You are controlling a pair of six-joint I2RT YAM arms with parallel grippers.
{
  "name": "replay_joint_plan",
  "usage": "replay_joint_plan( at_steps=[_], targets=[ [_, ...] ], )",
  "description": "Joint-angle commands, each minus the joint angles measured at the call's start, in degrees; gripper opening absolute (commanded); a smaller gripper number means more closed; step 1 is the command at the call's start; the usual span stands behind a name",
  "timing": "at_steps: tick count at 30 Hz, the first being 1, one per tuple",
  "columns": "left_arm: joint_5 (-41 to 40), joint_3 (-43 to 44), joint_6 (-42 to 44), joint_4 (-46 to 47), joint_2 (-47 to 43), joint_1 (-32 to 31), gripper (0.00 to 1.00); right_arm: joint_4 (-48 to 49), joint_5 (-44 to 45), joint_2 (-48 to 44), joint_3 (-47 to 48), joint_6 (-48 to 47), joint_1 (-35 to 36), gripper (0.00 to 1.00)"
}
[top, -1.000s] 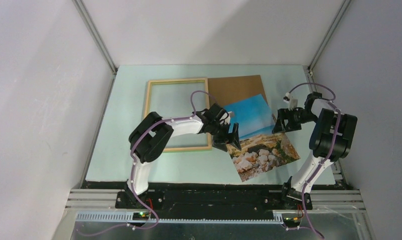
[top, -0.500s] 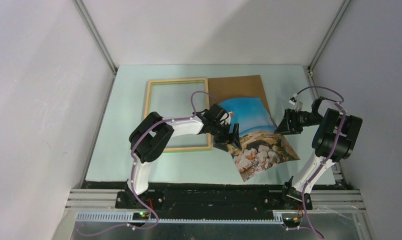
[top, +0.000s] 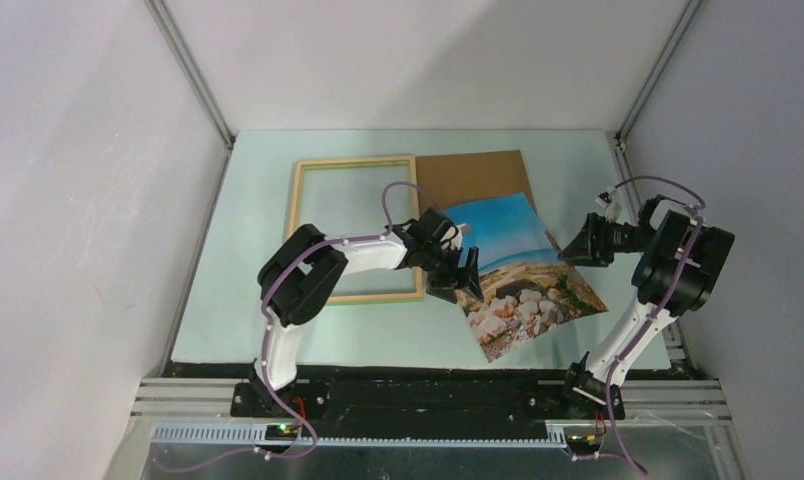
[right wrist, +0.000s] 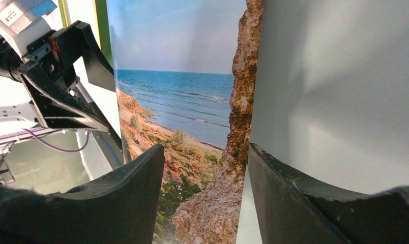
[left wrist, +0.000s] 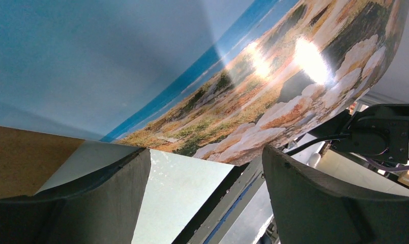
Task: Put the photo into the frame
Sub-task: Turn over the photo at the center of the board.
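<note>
No writing is legible; the white label is too blurred.

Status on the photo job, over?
Left gripper open at left edge of photo. Right gripper open, lined up on its right edge. Photo bowed, outside frame, top lapping backing board. Left arm over frame's near left corner.

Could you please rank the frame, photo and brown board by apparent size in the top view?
1. frame
2. photo: close to the frame and curled up nearer the camera, so unsure
3. board: partly covered
</note>
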Motion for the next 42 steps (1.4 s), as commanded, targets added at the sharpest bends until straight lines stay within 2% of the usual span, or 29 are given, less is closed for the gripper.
replay_joint_plan(
  at_steps=[1, 6, 14, 30, 42],
  targets=[
    [-6.7, -1.3, 3.8, -0.7, 0.7, -0.5, 0.88, 0.2, -3.1, 2.2, 2.4, 3.5, -0.6, 0.64],
    [-6.4, -1.1, 3.7, -0.9, 1.2, -0.5, 0.88, 3.5, -1.5, 4.3, 3.3, 8.5, -1.8, 0.63],
    [-5.9, -0.8, 3.5, -0.9, 1.5, -0.5, 0.88, 3.7, -1.2, 9.5, 6.5, 14.3, -3.1, 0.61],
    [-5.0, 0.7, 3.8, -1.2, 2.5, 0.1, 0.88, -5.8, -4.0, 11.1, 8.2, 4.1, -1.8, 0.59],
    [-5.5, 1.7, 4.9, -1.6, 2.3, 0.9, 0.88, -6.5, -5.2, 10.7, 6.6, 3.5, 1.5, 0.55]
  ],
)
